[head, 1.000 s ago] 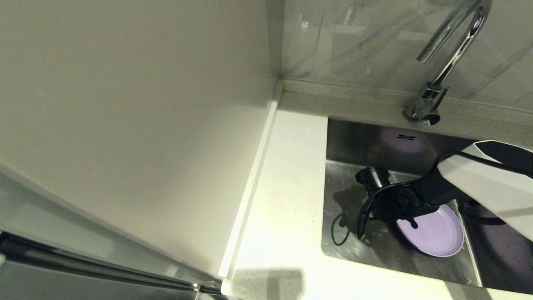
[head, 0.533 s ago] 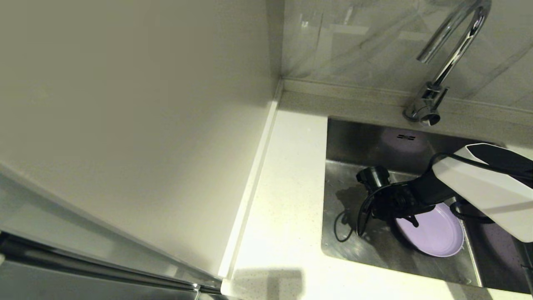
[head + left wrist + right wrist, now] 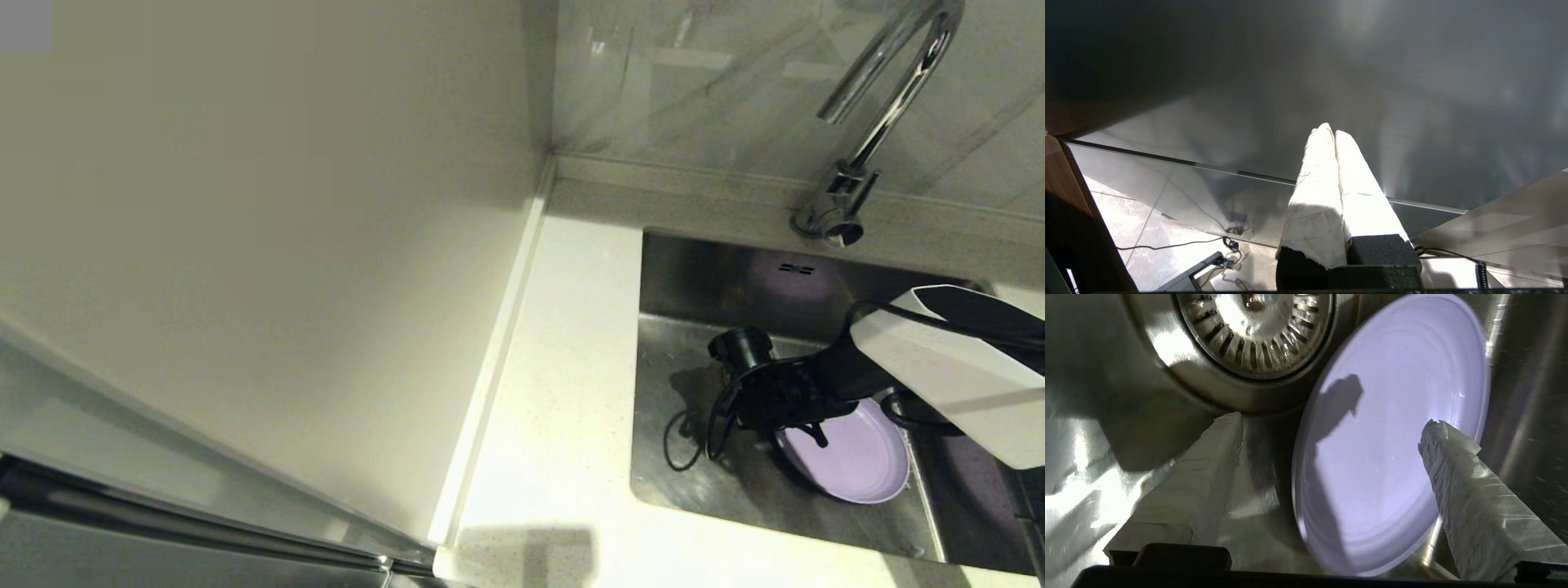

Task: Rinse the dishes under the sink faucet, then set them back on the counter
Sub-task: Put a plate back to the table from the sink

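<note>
White speckled tabletop (image 3: 563, 392) nearest, running along left of sink (image 3: 694, 482). Lavender plate (image 3: 857, 457) lies in steel basin near its front right corner, rim close beside drain strainer (image 3: 1255, 330). Right claw (image 3: 1331, 428) low inside sink over plate, fingers spread wide, one finger (image 3: 1457, 457) above plate face, other over bare steel; nothing gripped. Faucet (image 3: 878, 106) rises behind sink at back edge. Left claw (image 3: 1333, 134) parked away from sink, fingers pressed together, empty.

No readable text, labels, brands, numbers or signs anywhere in these views.
</note>
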Available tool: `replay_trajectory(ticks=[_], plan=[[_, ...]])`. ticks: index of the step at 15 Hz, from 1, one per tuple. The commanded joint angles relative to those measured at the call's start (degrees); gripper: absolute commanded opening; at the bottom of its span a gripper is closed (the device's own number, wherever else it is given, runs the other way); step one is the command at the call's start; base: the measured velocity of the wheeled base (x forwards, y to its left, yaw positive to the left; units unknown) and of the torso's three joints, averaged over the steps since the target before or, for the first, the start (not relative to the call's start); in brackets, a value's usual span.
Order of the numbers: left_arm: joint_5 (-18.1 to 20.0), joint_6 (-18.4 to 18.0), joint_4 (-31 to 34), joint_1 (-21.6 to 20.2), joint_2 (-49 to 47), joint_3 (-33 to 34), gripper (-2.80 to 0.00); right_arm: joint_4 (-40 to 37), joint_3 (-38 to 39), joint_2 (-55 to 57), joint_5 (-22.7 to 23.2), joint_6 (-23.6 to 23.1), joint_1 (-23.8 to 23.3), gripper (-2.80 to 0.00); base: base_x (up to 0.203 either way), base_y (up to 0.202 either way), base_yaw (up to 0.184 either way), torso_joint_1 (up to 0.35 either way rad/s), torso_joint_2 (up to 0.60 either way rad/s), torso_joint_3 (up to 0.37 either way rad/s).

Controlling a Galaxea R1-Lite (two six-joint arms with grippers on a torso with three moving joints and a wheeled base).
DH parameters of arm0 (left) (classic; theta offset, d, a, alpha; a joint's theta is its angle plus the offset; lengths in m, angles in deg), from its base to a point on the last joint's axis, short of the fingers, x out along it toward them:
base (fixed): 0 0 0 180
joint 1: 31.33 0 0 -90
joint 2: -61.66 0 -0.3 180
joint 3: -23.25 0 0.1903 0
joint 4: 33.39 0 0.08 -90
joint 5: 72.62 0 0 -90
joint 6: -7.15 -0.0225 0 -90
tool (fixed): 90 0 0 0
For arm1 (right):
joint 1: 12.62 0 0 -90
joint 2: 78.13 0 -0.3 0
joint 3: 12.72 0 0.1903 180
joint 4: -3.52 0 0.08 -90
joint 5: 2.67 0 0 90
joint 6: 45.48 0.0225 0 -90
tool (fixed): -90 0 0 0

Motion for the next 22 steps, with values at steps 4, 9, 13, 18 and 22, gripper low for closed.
replay_trajectory(ticks=[4,9,13,18,22], plan=[[0.0,0.0,-0.1,0.0,0.0,0.2,-2.80,0.0,-2.4,1.2,6.2,1.0,-1.6,0.00,0.000,0.000,0.000,0.000,0.00,0.000],[0.0,0.0,0.0,0.0,0.0,0.2,-2.80,-2.1,-2.1,0.1,8.3,1.5,-1.9,-2.80,0.000,0.000,0.000,0.000,0.00,0.000],[0.0,0.0,-0.1,0.0,0.0,0.2,-2.80,-2.1,-2.4,-0.8,8.3,2.8,-2.7,-2.80,0.000,0.000,0.000,0.000,0.00,0.000],[0.0,0.0,-0.1,0.0,0.0,0.2,-2.80,-2.1,-2.2,-2.3,8.2,4.0,-3.2,-2.80,0.000,0.000,0.000,0.000,0.00,0.000],[0.0,0.0,-0.1,0.0,0.0,0.2,-2.80,-2.1,-1.9,-4.2,8.0,5.1,-3.2,-2.80,0.000,0.000,0.000,0.000,0.00,0.000]])
